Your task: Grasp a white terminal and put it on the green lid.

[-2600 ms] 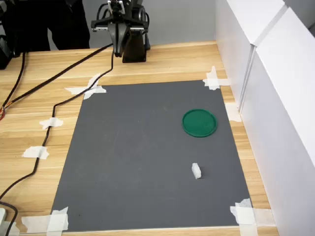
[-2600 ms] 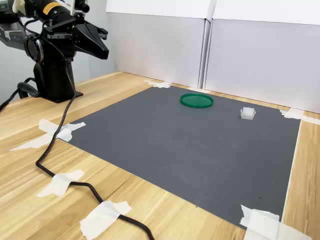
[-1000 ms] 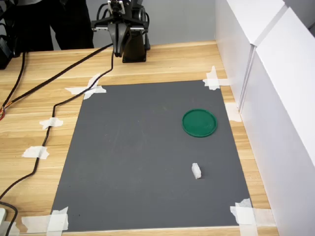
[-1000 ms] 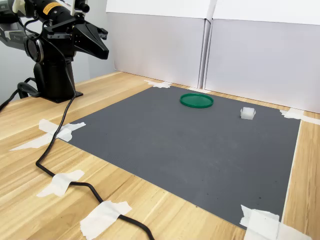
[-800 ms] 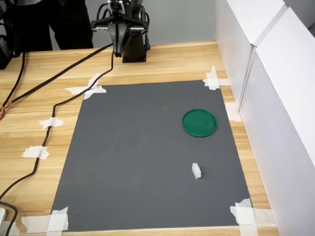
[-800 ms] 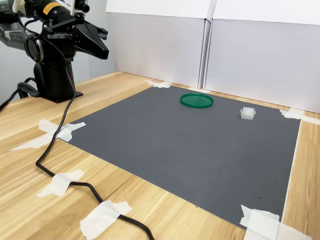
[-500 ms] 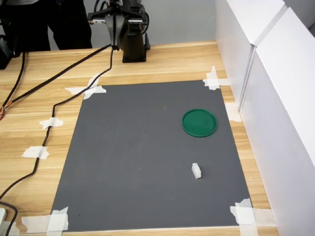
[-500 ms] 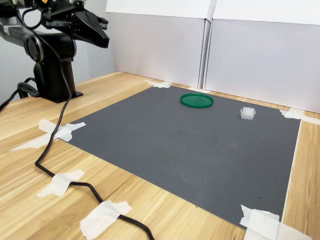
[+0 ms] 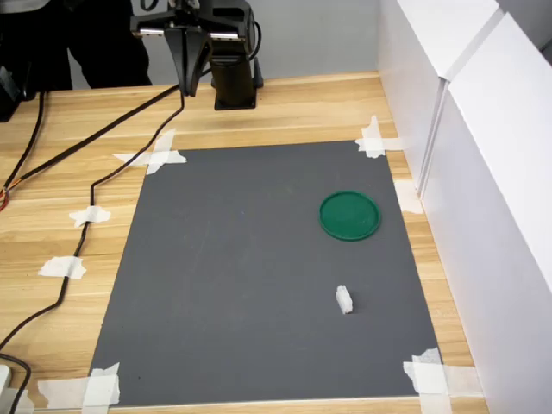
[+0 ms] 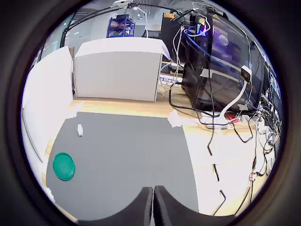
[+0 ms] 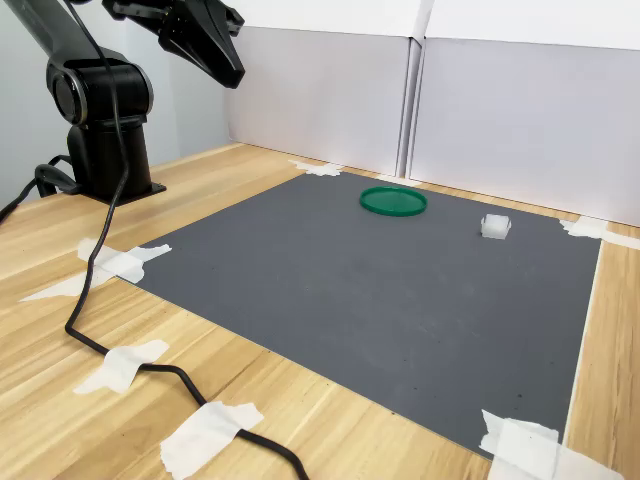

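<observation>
The white terminal point(image 9: 344, 299) point(image 11: 495, 227) point(image 10: 80, 130) is a tiny white block lying on the dark grey mat point(image 9: 241, 259) point(image 11: 380, 290) point(image 10: 122, 160). The green lid point(image 9: 349, 216) point(image 11: 393, 201) point(image 10: 63, 166) lies flat on the same mat, a short way from the terminal and nearer the arm's base. My gripper point(image 9: 188, 84) point(image 11: 232, 75) point(image 10: 153, 190) hangs high in the air over the wooden table near the base, far from both things. In the wrist view its fingers are pressed together with nothing between them.
White panels point(image 9: 466, 129) point(image 11: 420, 100) wall off the mat's side nearest the lid. A black cable point(image 9: 95, 185) point(image 11: 100, 330) trails over the wood beside the mat, among white tape pieces point(image 9: 155, 158). The arm's black base point(image 9: 235, 78) point(image 11: 100, 150) stands beyond the mat's far edge.
The arm has lifted from its folded rest pose. The gripper has risen and swung out toward the mat. The terminal and lid have not moved.
</observation>
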`<action>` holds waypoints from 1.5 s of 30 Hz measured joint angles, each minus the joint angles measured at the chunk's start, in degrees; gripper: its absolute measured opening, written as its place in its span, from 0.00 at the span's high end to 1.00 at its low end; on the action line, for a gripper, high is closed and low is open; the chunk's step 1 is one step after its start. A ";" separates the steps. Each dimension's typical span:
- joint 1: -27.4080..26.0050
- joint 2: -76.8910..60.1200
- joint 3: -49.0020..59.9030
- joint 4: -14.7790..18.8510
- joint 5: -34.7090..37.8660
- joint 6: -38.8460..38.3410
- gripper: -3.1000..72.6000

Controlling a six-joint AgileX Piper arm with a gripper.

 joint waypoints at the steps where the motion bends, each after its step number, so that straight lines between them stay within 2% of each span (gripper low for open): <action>1: 0.00 1.77 -1.26 0.00 0.58 0.00 0.98; 6: 0.00 10.65 -7.71 0.32 5.55 -1.85 0.98; 12: 0.00 23.35 -16.00 4.73 13.38 -6.76 0.98; 19: 0.00 36.70 -25.91 5.20 18.80 -9.87 0.94; 23: 0.00 41.40 -29.94 5.15 18.90 -11.13 0.84; 31: 0.35 48.73 -36.18 5.52 21.04 -7.21 0.48; 35: 3.95 53.06 -41.91 2.80 25.14 -2.36 0.34; 38: 7.78 56.55 -47.63 0.92 27.49 2.23 0.30; 45: 16.46 65.36 -61.05 0.48 30.08 7.87 0.29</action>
